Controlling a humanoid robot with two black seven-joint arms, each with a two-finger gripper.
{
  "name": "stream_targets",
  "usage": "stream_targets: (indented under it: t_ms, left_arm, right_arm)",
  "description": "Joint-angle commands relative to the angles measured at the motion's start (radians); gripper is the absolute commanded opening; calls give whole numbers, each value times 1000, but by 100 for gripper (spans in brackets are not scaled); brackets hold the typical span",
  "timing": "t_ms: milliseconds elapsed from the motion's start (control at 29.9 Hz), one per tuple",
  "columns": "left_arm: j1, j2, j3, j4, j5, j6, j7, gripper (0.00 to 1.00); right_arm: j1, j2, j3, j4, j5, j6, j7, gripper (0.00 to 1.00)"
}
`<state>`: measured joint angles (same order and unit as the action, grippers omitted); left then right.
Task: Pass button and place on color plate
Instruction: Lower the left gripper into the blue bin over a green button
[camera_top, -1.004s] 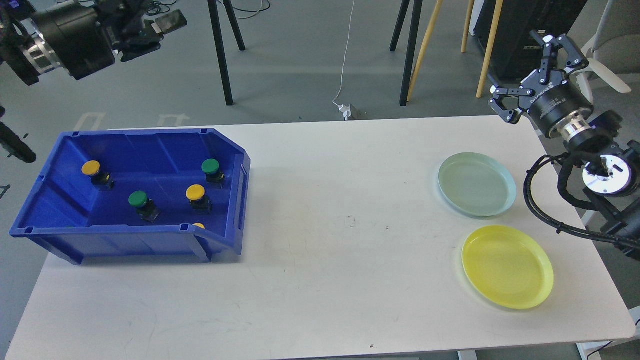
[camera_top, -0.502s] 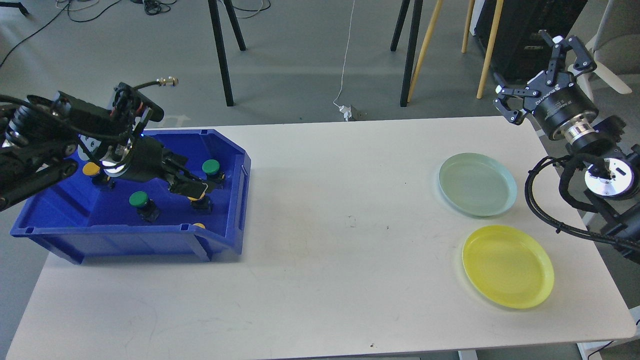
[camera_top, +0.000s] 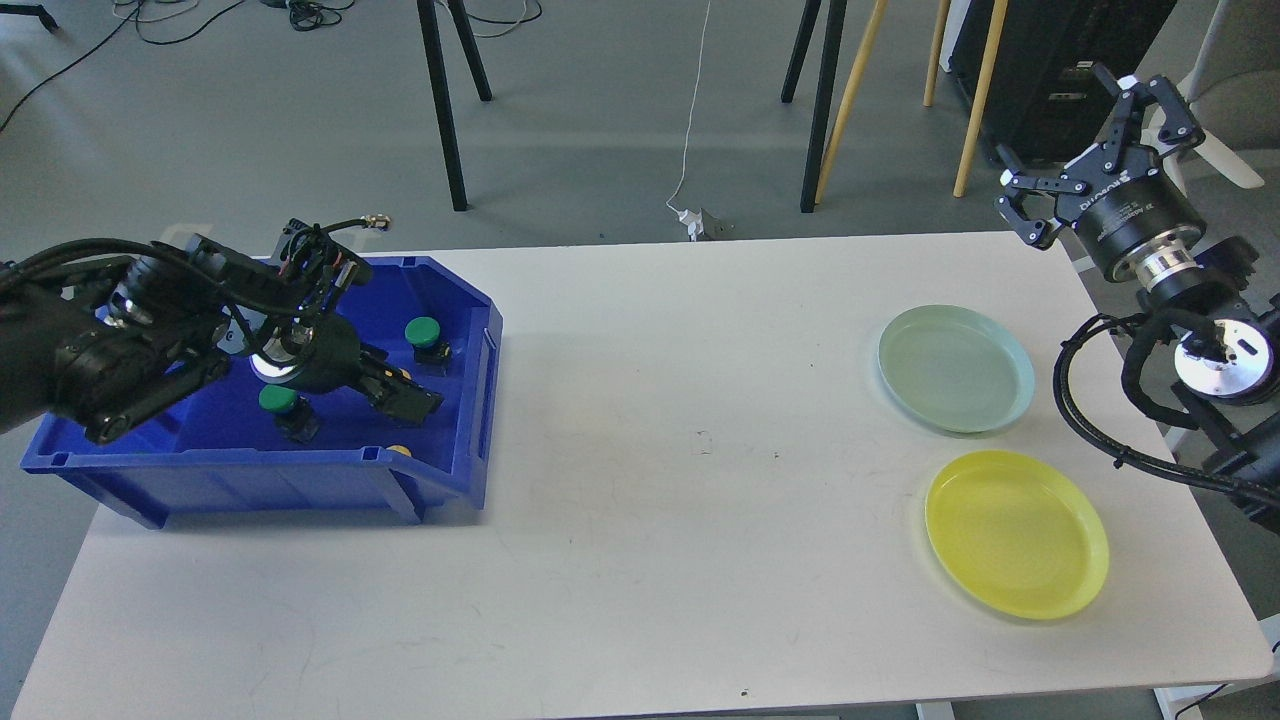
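Note:
A blue bin at the table's left holds push buttons: a green one at the back right, a green one in the middle, and a yellow one half hidden by the front rim. My left gripper is low inside the bin, over the spot of a yellow button, of which only a sliver shows. Its fingers are dark and hard to tell apart. My right gripper is open and empty, held above the table's far right corner. A pale green plate and a yellow plate lie at the right.
The white table carries only the bin and the two plates. My left arm covers the bin's back left part. Stand legs and cables are on the floor behind the table.
My left arm came down from above the bin into it, and its gripper moved lower and to the right onto the yellow button's place. My right gripper drifted slightly right.

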<state>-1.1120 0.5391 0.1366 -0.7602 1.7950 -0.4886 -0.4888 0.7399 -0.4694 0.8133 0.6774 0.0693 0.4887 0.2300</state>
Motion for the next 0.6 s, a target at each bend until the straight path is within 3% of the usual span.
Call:
stream_targets:
  t_ms: [0, 201, 368, 569]
  left_arm:
    - [11, -13, 0, 34, -2, 0, 0, 93]
    - [37, -59, 1, 122, -2, 0, 0, 89]
    - [46, -59, 1, 125, 0, 0, 0, 65]
    - [49, -57, 0, 125, -2, 0, 0, 57]
  right_arm:
    - [-7, 0, 3, 1, 0, 0, 0, 99]
    - [-16, 9, 3, 2, 1, 0, 0, 99]
    - [-24, 11, 3, 2, 0, 0, 0, 99]
    - [-30, 11, 4, 2, 1, 0, 0, 99]
